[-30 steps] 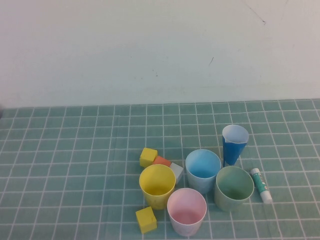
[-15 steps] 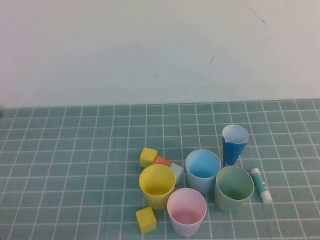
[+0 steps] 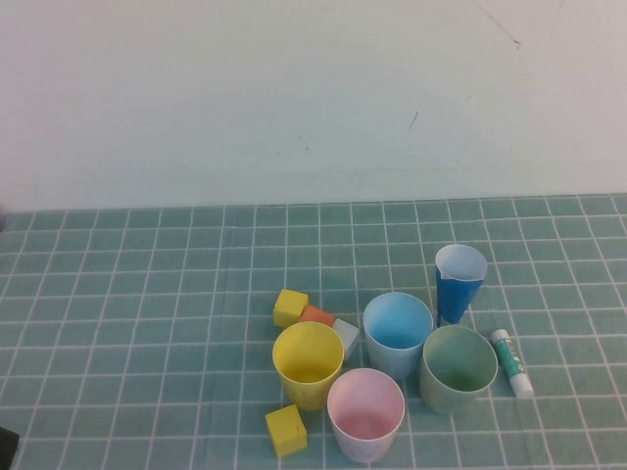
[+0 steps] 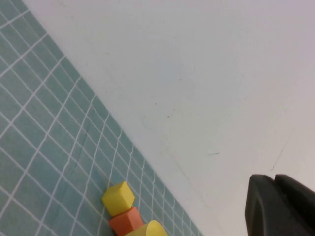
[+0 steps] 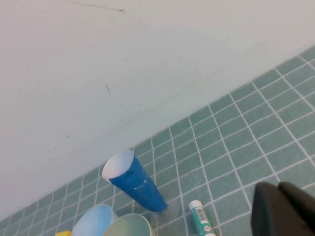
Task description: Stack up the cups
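Yellow cup (image 3: pixel 308 363): we see it upright on the green tiled table (image 3: pixel 118 294), front left of the cluster; only a sliver of its rim shows in the left wrist view
Pink cup (image 3: pixel 365 414): upright, nearest the robot, its base just above the lower edge of the high view
Light blue cup (image 3: pixel 398 334): upright behind the pink one, just beside the yellow cup
Pale green cup (image 3: pixel 458 367): upright, to the right of the light blue cup, close against it; none of the four is nested in another
Dark blue cone cup (image 3: pixel 458 282): standing behind the green cup, white inside showing
Blocks: one yellow cube (image 3: pixel 290 306) behind the yellow cup, an orange block (image 3: pixel 316 315) and a grey block (image 3: pixel 346 336) partly hidden by that cup, another yellow block (image 3: pixel 285 430) in front
Glue stick (image 3: pixel 511 361): lying at the far right
Left gripper (image 4: pixel 283 206): only a dark piece in its own wrist view's corner; it is shut on nothing
Right gripper (image 5: pixel 285 209): same story, a dark corner piece above the table right of the cups; it is shut on nothing
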{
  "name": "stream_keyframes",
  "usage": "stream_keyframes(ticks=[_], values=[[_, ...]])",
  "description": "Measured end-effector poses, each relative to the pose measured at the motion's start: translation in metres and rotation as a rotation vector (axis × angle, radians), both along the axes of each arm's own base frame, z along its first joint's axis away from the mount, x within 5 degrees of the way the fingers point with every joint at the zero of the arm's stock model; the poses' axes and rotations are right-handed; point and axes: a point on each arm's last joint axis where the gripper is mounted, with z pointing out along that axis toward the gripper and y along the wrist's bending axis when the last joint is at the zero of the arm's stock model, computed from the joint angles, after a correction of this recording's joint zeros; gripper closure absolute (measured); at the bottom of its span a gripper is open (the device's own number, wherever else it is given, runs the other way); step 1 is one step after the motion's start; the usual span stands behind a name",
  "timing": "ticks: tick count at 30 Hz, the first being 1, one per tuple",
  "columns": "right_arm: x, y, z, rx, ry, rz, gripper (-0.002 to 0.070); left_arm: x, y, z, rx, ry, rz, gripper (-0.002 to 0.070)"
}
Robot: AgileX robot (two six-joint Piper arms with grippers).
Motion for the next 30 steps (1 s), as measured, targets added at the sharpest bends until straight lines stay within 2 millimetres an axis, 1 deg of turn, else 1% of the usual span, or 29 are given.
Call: stream_keyframes(ticks=[4,7,9,10,12,15,17,21,24,26,29,30], values=[[0.0,-0.001,0.001,-0.015,-0.015,-0.003,0.0679,0.0,0.001,0.003,-0.074,-0.02,0.018,0.0678],[0.0,0.0,0.0,-0.021,-0.002,0.005,0.0679,0.0,0.002,0.004,-0.067,-0.035,0.025,0.0678],[-0.001,0.001,-0.002,-0.049,0.022,0.022,0.0679,0.0,0.0,0.005,0.025,-0.043,-0.003,0.0678],[-0.001,0.001,-0.003,-0.058,0.034,0.029,0.0679,-0.002,-0.003,0.009,0.086,-0.055,-0.036,0.0678],[-0.001,0.002,-0.004,-0.077,0.044,0.038,0.0679,-0.003,-0.009,0.023,0.208,-0.066,-0.107,0.0678],[-0.001,0.002,-0.004,-0.102,0.042,0.044,0.0679,0.002,-0.015,0.053,0.39,-0.033,-0.205,0.0678],[-0.001,0.002,-0.004,-0.105,0.042,0.044,0.0679,0.013,-0.019,0.069,0.511,0.043,-0.286,0.0678],[-0.001,0.002,-0.004,-0.111,0.041,0.046,0.0679,0.044,-0.024,0.093,0.68,0.174,-0.462,0.0678],[-0.001,0.002,-0.005,-0.107,0.043,0.048,0.0679,0.073,-0.028,0.114,0.775,0.22,-0.588,0.0678],[-0.001,0.002,-0.005,-0.105,0.047,0.049,0.0679,0.097,-0.028,0.12,0.834,0.261,-0.643,0.0678],[-0.001,0.002,-0.005,-0.102,0.046,0.05,0.0679,0.13,-0.027,0.121,0.911,0.333,-0.697,0.0678],[-0.001,0.002,-0.005,-0.102,0.046,0.05,0.0679,0.138,-0.029,0.12,0.932,0.349,-0.717,0.0678]])
